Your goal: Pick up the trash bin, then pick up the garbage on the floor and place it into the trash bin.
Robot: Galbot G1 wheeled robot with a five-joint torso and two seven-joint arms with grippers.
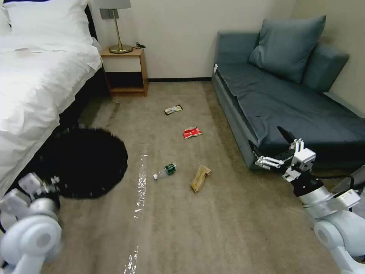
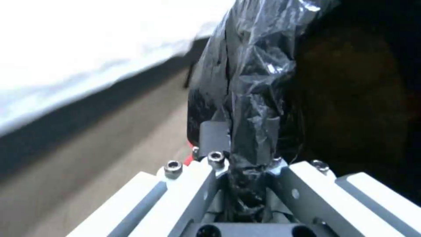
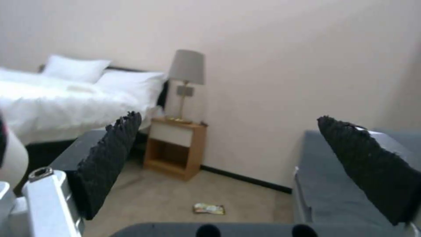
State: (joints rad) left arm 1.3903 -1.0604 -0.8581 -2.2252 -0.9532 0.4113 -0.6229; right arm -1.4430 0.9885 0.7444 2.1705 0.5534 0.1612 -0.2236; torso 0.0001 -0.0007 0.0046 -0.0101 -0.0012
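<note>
1. Our left gripper [image 2: 245,164] is clenching the trash bin [image 1: 89,161] by its black-bagged rim, the bin lifted beside the bed [image 1: 38,76].
2. Our right gripper [image 1: 275,146] is hovering with jaws spread wide before the sofa [image 1: 289,106].
3. The paper bag [image 1: 200,177], bottle [image 1: 165,171], red wrapper [image 1: 192,132] and yellowish-silver wrapper [image 1: 173,109] are lying on the carpet [image 1: 228,228], well apart from both grippers.

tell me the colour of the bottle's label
Green, on the clear bottle; clearest in the head view.

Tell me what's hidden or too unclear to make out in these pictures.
- Trash bin: head view, white body hidden under its black bag.
- Left end effector: head view, motion-blurred; left wrist view, bag covers the fingertips.
- Yellowish-silver wrapper: print too small.
- Bed: cut by the edge.
</note>
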